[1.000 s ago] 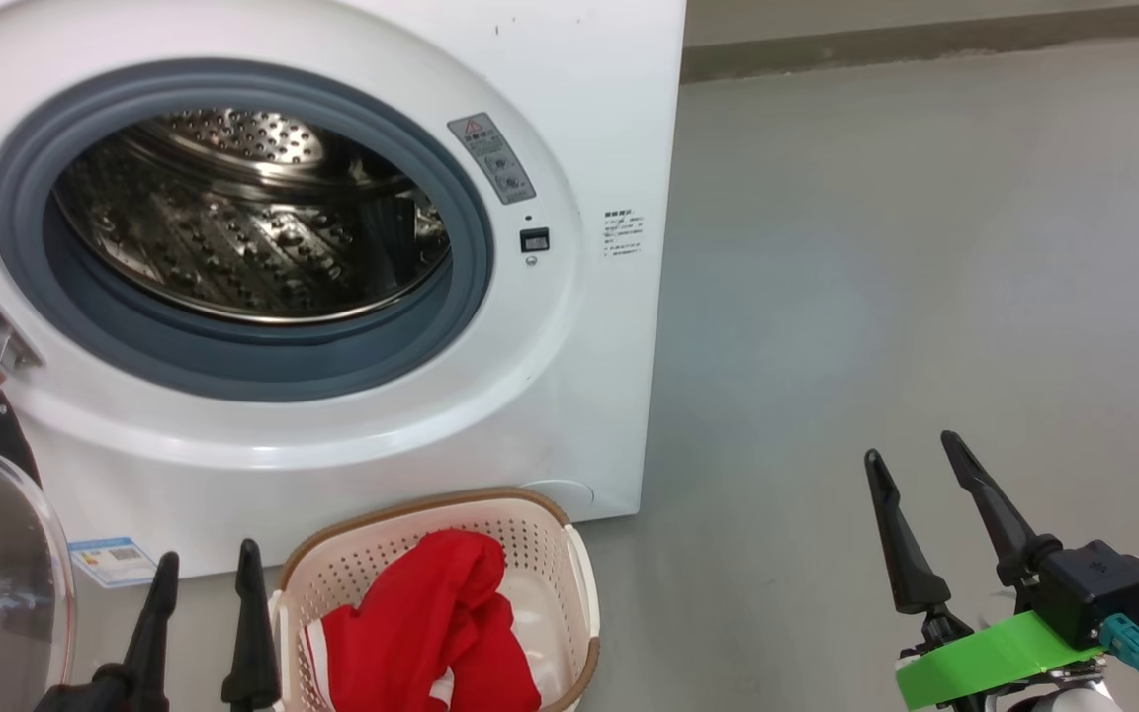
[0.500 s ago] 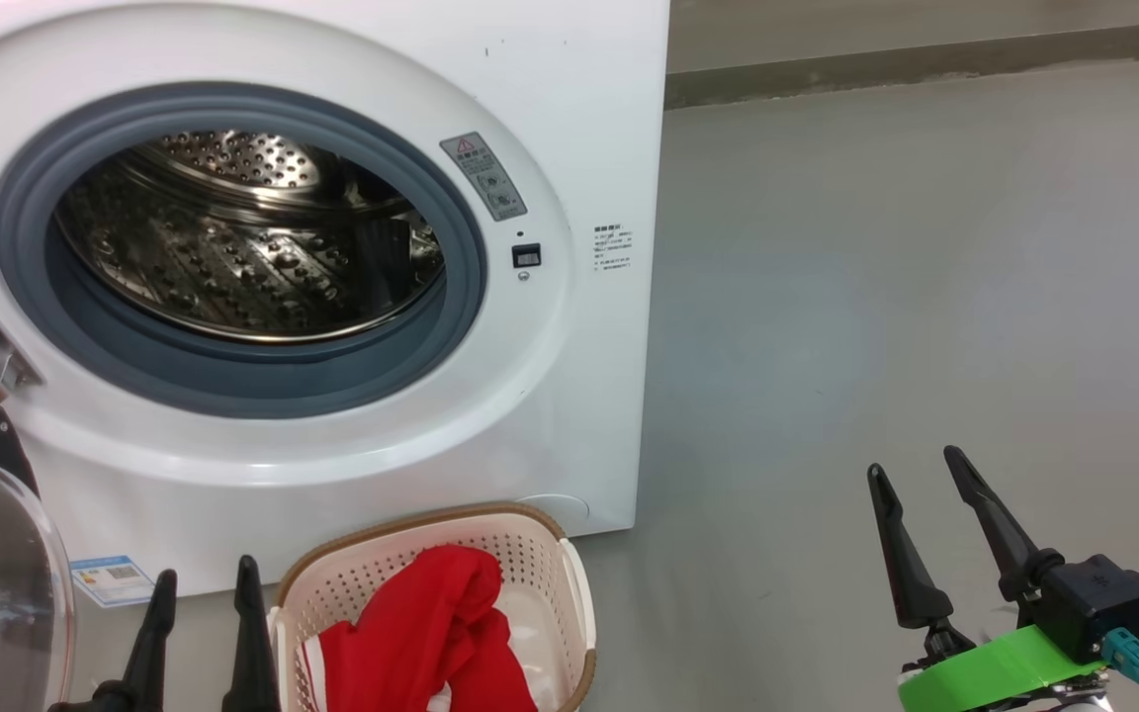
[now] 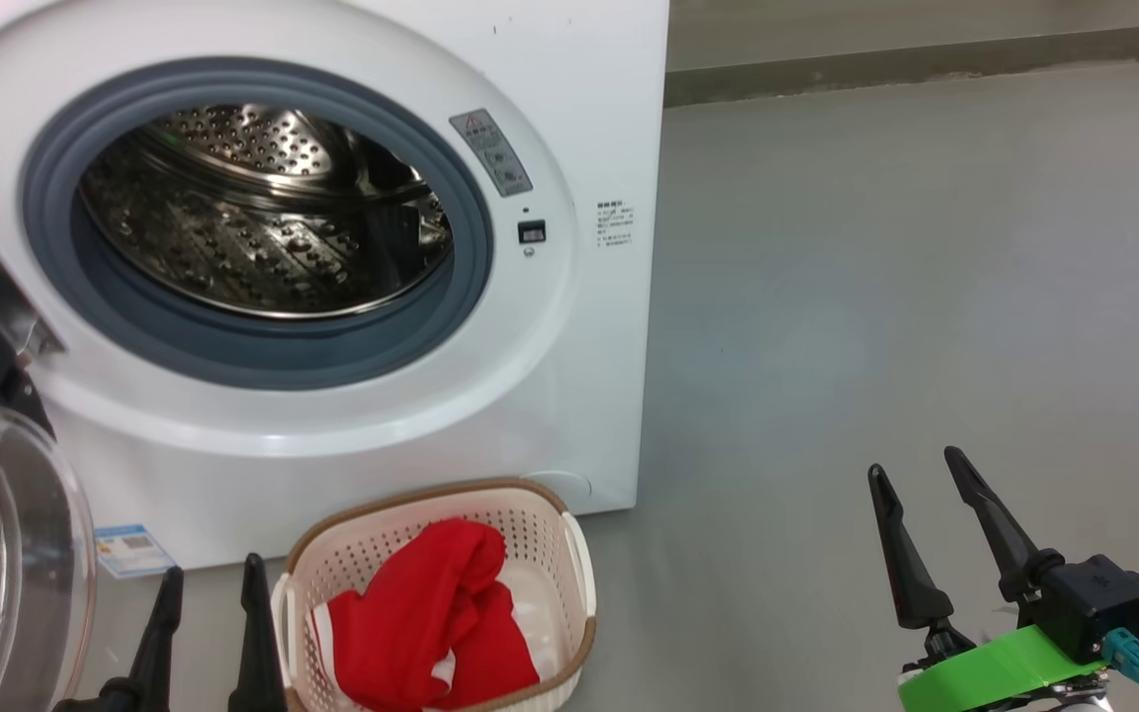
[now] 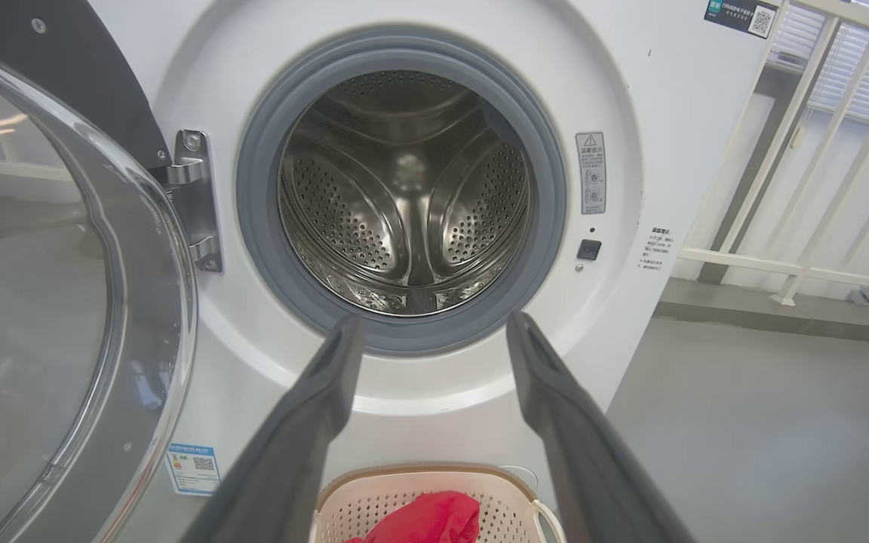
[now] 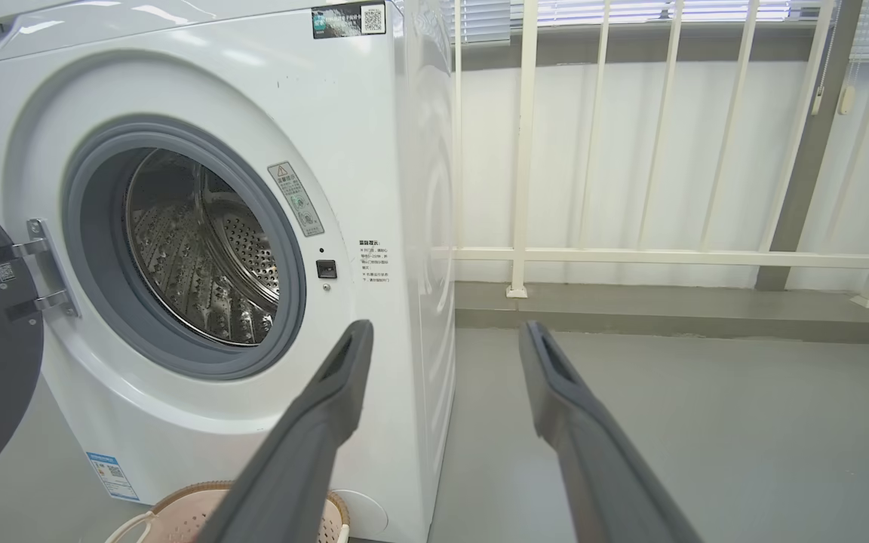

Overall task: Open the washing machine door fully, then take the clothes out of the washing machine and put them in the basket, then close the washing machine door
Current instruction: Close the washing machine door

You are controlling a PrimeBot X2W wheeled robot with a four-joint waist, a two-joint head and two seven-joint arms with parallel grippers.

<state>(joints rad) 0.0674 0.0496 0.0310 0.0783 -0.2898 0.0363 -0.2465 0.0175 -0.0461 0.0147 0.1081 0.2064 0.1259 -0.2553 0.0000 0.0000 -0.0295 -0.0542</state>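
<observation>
Grey floor in front of a white washing machine, head view. Left gripper and right gripper: both low before the robot, fingers spread wide, nothing between them. Against the two earlier pictures the whole scene sits slightly shifted, while the grippers nearly keep their places in view — the robot has moved, not the objects. Just beside the left gripper, the basket stands on the floor at the machine's foot. The red clothes lie heaped inside it, the heap's long axis running diagonally from the far right toward the near left. Drum: bare steel, no fabric visible. Judgement: unloading looks finished and only closing remains. Door, far left: swung wide on its upright hinge, glass bowl bulging toward the robot. Being round, it has no long axis of its own — the left gripper is the nearer one.
</observation>
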